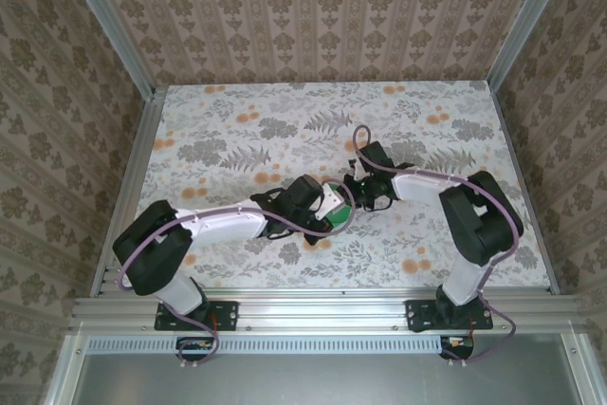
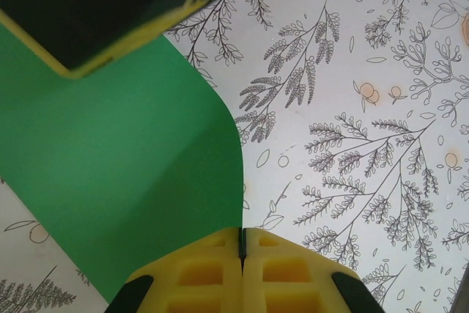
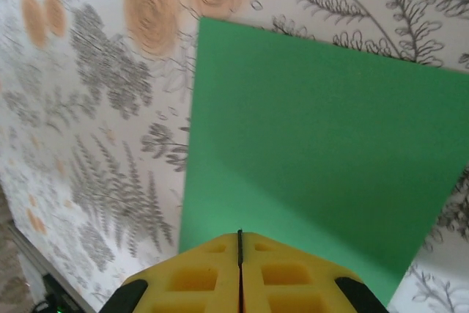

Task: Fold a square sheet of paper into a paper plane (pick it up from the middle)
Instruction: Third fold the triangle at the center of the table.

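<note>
**Left-arm hold on the sheet, before the first fold.** The square sheet of thin, bright green, unmarked paper (image 1: 334,221) is held by the left arm, about midway between the left and right edges of the bench and somewhat nearer its near edge.

The left end effector (image 2: 242,234) is closed, its yellow pads pressed together with one edge of the sheet pinched between them. From this grip the paper is seen to bow away in a smooth curve. The right end effector (image 3: 239,238) is likewise closed but holds no edge of the sheet, which spreads out flat beyond its pads.

No crease or pointed shape is visible in the paper, so the paper plane is judged to be not yet begun. The step in hand is taken to be the positioning of the sheet for its centre fold. The sheet appears to be held clear of the surface, though contact at a hidden edge cannot be ruled out.

The next move is judged to call for opposite edges to be brought together squarely. The bow would then be flattened against the bench into a straight crease, with neither grip slipping on the thin paper.

The bench (image 1: 218,130) is covered in a white floral print of grey ferns and orange blossoms. It is enclosed on three sides by beige damask-patterned wall panels (image 1: 57,92) set in aluminium framing (image 1: 313,308). Lilac cables (image 1: 218,211) are routed along both arms.
</note>
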Controlling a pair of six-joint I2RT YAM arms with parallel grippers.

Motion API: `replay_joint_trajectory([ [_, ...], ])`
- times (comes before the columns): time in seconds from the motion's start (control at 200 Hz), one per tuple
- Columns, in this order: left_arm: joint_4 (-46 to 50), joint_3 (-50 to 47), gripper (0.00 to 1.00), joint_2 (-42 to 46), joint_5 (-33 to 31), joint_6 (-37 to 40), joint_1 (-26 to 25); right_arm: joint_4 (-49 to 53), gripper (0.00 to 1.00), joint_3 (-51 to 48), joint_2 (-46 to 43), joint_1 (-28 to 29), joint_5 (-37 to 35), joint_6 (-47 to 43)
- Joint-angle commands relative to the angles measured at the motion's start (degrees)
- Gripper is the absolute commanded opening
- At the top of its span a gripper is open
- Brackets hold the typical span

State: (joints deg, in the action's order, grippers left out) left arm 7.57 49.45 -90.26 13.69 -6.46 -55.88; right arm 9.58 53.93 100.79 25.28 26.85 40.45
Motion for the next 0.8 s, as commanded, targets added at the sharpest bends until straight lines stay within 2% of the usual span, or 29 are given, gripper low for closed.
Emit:
replay_joint_trajectory([
  [0.0, 0.3, 0.3, 0.00, -0.1, 3.6, -0.5, 1.3, 6.3, 0.09, 3.0, 2.6, -0.1, 0.9, -6.2],
  [0.13, 0.2, 0.6, 0.00, -1.2, 6.1, -0.7, 2.7, 12.7, 0.09, 5.8, 5.0, 0.0, -2.3, -11.9],
  [0.235, 0.5, 1.4, 0.00, -2.5, 8.2, -0.4, 4.1, 15.0, 0.09, 6.8, 6.1, 0.0, -2.3, -15.4],
  [0.795, 2.3, 4.9, 0.00, -7.4, 16.2, 1.5, 11.3, 18.6, 0.08, 10.3, 9.1, 0.1, -2.4, -19.6],
])
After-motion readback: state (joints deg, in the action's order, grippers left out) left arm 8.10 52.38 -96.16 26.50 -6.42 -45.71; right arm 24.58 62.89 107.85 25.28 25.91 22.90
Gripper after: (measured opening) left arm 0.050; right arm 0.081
